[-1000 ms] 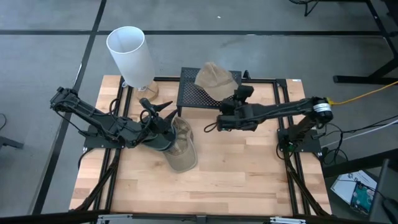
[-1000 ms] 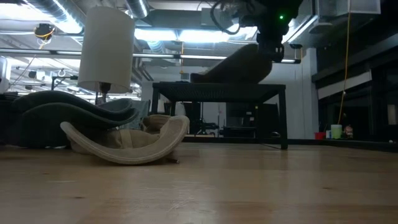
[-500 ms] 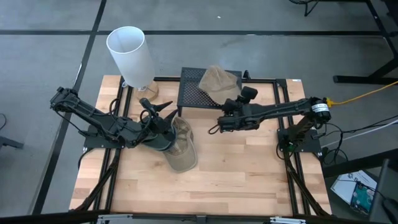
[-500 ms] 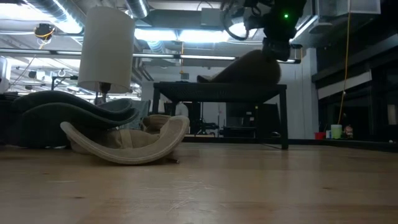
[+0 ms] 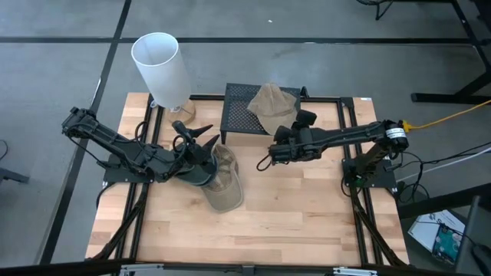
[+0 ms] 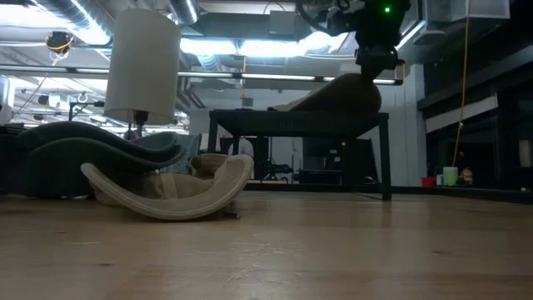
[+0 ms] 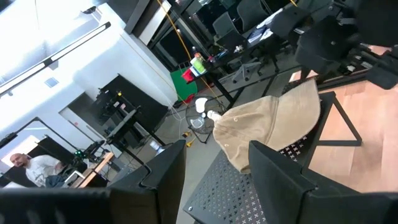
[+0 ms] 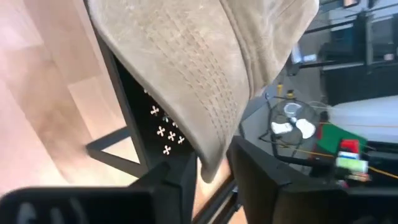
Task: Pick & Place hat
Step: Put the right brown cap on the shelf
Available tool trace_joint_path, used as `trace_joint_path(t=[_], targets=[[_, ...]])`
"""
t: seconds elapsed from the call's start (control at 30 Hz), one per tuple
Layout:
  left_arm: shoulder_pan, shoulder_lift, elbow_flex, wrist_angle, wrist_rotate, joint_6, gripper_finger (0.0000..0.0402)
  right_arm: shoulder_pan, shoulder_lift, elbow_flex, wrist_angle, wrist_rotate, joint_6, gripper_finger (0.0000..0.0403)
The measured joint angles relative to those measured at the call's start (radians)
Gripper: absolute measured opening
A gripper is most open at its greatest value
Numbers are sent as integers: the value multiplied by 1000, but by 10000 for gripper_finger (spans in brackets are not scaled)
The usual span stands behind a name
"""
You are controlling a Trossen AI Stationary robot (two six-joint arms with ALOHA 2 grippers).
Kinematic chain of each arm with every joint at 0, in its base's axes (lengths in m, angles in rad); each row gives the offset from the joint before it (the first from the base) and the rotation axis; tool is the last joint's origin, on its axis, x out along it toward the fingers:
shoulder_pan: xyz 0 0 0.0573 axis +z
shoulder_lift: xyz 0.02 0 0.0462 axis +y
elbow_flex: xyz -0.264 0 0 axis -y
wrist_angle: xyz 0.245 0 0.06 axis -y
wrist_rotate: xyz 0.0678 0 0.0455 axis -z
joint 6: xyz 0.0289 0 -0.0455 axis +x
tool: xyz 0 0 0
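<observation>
Your right gripper (image 5: pixel 285 132) sits at the rack (image 5: pixel 238 116) edge with fingers parted around the tan hat (image 5: pixel 273 101) brim (hat lies on the rack). Left gripper (image 5: pixel 201 156) is above the table, part open and empty

No legible text, label, brand, number or sign appears in any view. The hats, the white lamp shade, the black mesh stand and the wooden surface carry no readable markings. Items in the room beyond are too small or blurred to read.
</observation>
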State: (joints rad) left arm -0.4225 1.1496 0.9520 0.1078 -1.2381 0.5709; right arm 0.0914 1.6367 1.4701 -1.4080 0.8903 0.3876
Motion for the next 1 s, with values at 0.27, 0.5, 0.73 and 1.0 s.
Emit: trace_joint_path(t=[0.27,0.5,0.73,1.0], targets=[[0,0,0,0,0,0,169,0,0,114,2,-176,-4,197],[0,0,0,0,0,0,169,1,0,221,47,-386,-49,263],[0,0,0,0,0,0,169,-73,-13,324,184,-371,-130,285],[-1,0,0,0,0,-10,169,-316,-14,342,200,-456,-56,287]])
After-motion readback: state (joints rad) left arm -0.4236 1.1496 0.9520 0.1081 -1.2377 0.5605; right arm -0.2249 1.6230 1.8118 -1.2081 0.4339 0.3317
